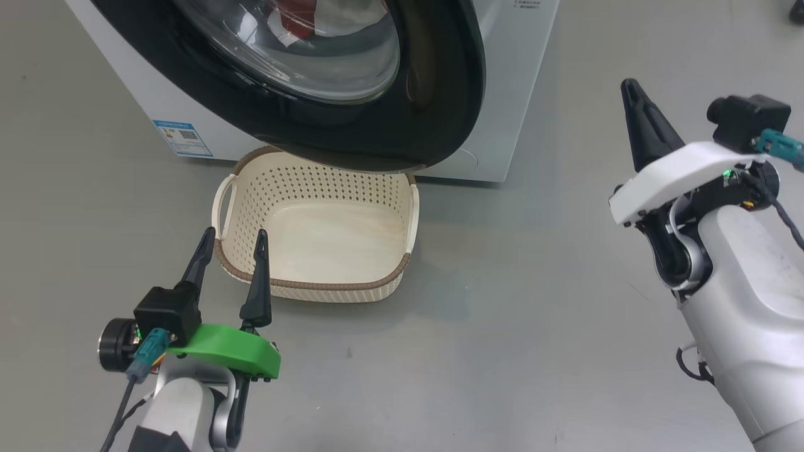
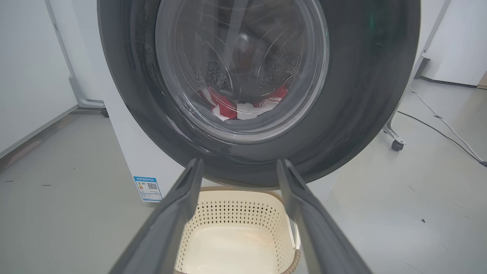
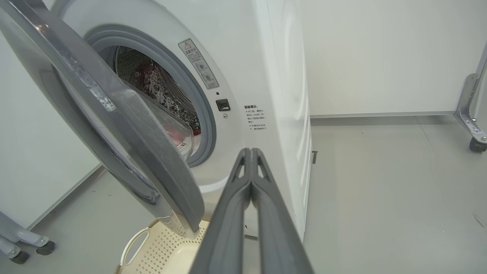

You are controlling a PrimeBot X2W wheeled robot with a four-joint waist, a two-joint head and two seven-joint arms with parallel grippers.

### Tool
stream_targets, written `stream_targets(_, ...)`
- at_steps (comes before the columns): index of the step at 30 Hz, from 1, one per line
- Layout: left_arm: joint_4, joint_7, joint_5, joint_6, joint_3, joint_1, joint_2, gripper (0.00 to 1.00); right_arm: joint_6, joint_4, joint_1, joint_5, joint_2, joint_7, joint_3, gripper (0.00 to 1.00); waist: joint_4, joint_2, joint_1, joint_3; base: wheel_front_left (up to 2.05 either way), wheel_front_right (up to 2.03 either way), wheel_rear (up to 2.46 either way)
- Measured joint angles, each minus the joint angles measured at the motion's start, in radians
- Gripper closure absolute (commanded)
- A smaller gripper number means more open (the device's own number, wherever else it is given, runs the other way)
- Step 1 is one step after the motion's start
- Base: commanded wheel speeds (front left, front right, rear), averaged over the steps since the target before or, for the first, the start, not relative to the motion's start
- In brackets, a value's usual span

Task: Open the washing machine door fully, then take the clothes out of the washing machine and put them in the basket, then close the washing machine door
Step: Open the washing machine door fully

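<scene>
The white washing machine (image 1: 515,75) stands at the top of the head view, and its door (image 1: 440,125), black-rimmed with a glass bowl, hangs partly open over the cream basket (image 1: 314,232) on the floor. Red and white clothes (image 2: 239,108) lie in the drum, seen through the door (image 2: 361,95) glass. My left gripper (image 1: 233,235) is open and holds nothing, its fingertips at the basket's near left corner. My right gripper (image 1: 631,85) is shut and holds nothing, to the right of the machine. In the right wrist view its tip (image 3: 249,150) points at the machine's front (image 3: 236,76) beside the ajar door (image 3: 152,152).
Grey floor surrounds the machine. A wheeled frame leg (image 2: 395,140) and a cable (image 2: 437,125) lie to the machine's right. Another caster (image 3: 475,144) stands by the far wall, and casters (image 3: 38,247) sit on the machine's other side. A blue label (image 1: 182,138) marks the washer's front.
</scene>
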Motion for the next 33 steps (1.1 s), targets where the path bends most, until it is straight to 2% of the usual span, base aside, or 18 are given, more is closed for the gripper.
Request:
stream_targets(7,-0.016,0.0,0.007,0.0,0.019,0.029,0.001,0.0,-0.012,-0.034,0.118,-0.06,-0.015,-0.123,0.0,1.0,-0.02,0.0,0.0,-0.026,0.0,0.0,0.0)
stream_targets(8,-0.016,0.0,0.008,0.0,0.02,0.03,0.001,0.0,-0.012,-0.039,0.134,-0.067,-0.015,-0.137,0.0,0.51,-0.022,0.0,0.0,-0.028,0.0,0.0,0.0)
stream_targets(9,-0.018,0.0,0.009,0.0,0.021,0.032,0.001,0.0,-0.022,-0.042,0.148,-0.068,-0.015,-0.139,0.0,0.07,-0.024,0.0,0.0,-0.029,0.0,0.0,0.0)
stream_targets(10,-0.018,0.0,0.009,0.0,0.022,0.033,0.001,0.0,-0.029,-0.045,0.161,-0.072,-0.014,-0.139,0.0,0.0,-0.026,0.0,0.0,-0.031,0.0,0.0,0.0)
stream_targets(21,-0.023,0.0,0.013,-0.002,0.029,0.05,0.001,0.0,-0.072,-0.112,0.267,-0.115,0.006,-0.142,-0.023,0.0,-0.037,0.0,0.0,-0.044,0.0,0.0,0.0)
stream_targets(33,-0.031,0.0,0.014,-0.002,0.043,0.058,0.001,0.0,-0.098,-0.201,0.331,-0.157,0.024,-0.142,-0.057,0.0,-0.041,0.0,0.0,-0.041,0.0,0.0,0.0)
